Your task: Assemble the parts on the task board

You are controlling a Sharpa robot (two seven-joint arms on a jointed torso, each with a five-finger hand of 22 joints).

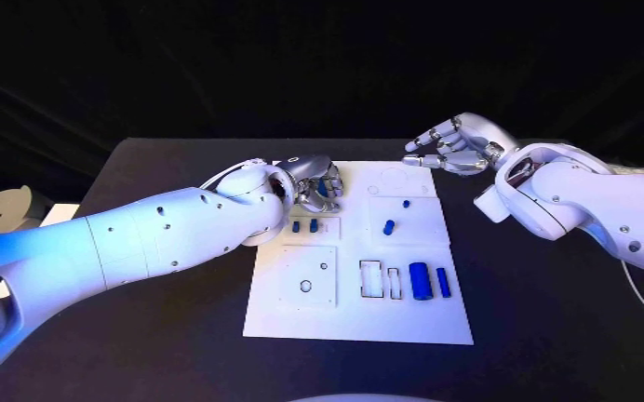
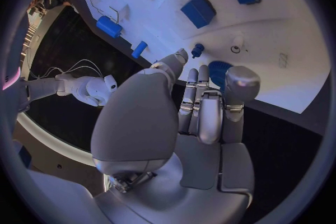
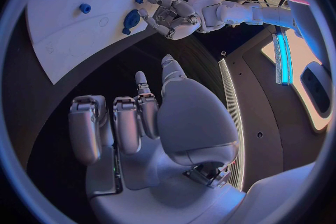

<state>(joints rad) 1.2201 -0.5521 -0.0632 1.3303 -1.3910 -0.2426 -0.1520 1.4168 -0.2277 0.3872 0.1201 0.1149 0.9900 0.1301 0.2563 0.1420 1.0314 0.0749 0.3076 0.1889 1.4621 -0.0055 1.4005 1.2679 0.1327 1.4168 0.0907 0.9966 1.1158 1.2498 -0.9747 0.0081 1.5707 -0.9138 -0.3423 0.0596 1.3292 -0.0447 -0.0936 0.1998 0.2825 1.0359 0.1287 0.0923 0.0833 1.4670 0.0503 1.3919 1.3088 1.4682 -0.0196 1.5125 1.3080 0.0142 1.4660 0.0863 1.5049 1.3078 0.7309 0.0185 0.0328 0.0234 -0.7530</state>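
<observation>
While the left hand (image 1: 313, 181) hovered over the far left part of the task board (image 1: 360, 318), fingers curled around a round blue part (image 2: 219, 71), we could not tell whether it gripped it. We saw the right hand (image 1: 456, 145) empty, fingers loosely spread, above the table (image 1: 161, 328) beyond the board's far right corner. Other blue parts (image 1: 428, 281) lay on the board.

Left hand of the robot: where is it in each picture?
Head view: left hand at the task board's far left corner.
Left wrist view: close up, fingers over the board.
Right wrist view: across the table, at the board's edge.
Shared landmark: the white task board.
</observation>
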